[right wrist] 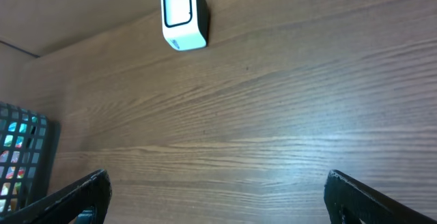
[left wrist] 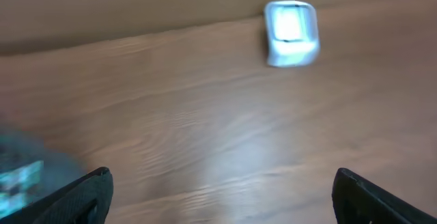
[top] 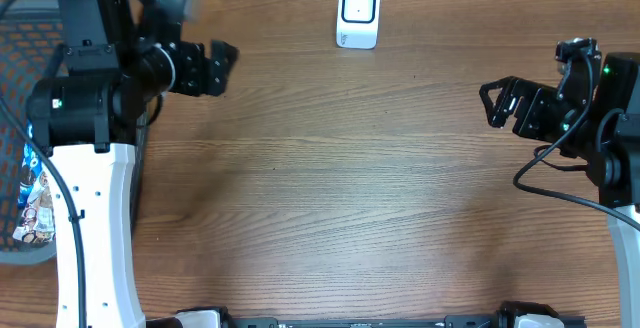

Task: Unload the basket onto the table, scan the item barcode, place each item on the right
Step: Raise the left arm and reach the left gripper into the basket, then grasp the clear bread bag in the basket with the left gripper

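A white scanner with a lit square face stands at the table's far edge, centre; it also shows in the left wrist view and the right wrist view. A colourful packaged item lies in the dark mesh basket at the far left. My left gripper hovers just right of the basket, open and holding nothing. My right gripper hangs at the right side, open and empty, pointing toward the table's middle.
Bare brown wooden table lies between the two arms. The basket's mesh wall shows at the left of the right wrist view. The left wrist view is blurred, with a teal smear at its left edge.
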You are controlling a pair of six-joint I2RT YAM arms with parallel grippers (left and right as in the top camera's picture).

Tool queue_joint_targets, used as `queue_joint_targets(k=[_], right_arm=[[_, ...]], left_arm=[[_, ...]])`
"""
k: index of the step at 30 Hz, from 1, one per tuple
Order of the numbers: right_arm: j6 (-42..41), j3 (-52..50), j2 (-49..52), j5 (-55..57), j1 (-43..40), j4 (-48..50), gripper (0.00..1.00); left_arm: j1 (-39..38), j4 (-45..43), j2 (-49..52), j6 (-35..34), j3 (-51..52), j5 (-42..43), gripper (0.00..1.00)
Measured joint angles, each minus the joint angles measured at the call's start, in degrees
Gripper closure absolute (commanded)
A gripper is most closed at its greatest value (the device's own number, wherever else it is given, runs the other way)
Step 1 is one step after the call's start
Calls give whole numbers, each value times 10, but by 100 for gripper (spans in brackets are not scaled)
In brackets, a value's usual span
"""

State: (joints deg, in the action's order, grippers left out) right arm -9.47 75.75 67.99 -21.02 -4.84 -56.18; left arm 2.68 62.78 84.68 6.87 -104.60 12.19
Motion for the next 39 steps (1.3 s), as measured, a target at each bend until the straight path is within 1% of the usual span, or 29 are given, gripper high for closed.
queue_joint_targets(k=[4, 8, 11, 16, 19, 26, 31, 33, 36, 39], right_arm=[[-1, 0, 0, 0, 0, -3, 0], [-2, 0, 0, 0, 0, -3, 0], [-2, 0, 0, 0, 0, -4, 0], [-4, 0, 8, 0, 0, -3, 0], [-4, 0, 24, 0, 0, -3, 0], [-4, 0, 59, 0, 0, -10, 0], [-4, 0, 61, -1, 0, -11, 0], [-4, 0, 61, 0, 0, -11, 0], [-4, 0, 61, 0, 0, -11, 0], [-4, 0, 61, 0, 0, -11, 0]], left_arm=[[17, -3, 0, -58, -37, -119, 6], [63, -13, 0, -101, -60, -193, 6], [118, -6, 0, -133, -61, -219, 6], [210, 22, 24, -171, -62, -228, 8], [237, 33, 54, -179, -63, -228, 9], [275, 50, 132, -211, -63, -227, 10], [292, 91, 171, -249, -63, -227, 16], [296, 116, 186, -264, -63, -228, 15], [300, 168, 216, -314, -64, -250, 15], [309, 186, 248, -363, -63, -274, 12]])
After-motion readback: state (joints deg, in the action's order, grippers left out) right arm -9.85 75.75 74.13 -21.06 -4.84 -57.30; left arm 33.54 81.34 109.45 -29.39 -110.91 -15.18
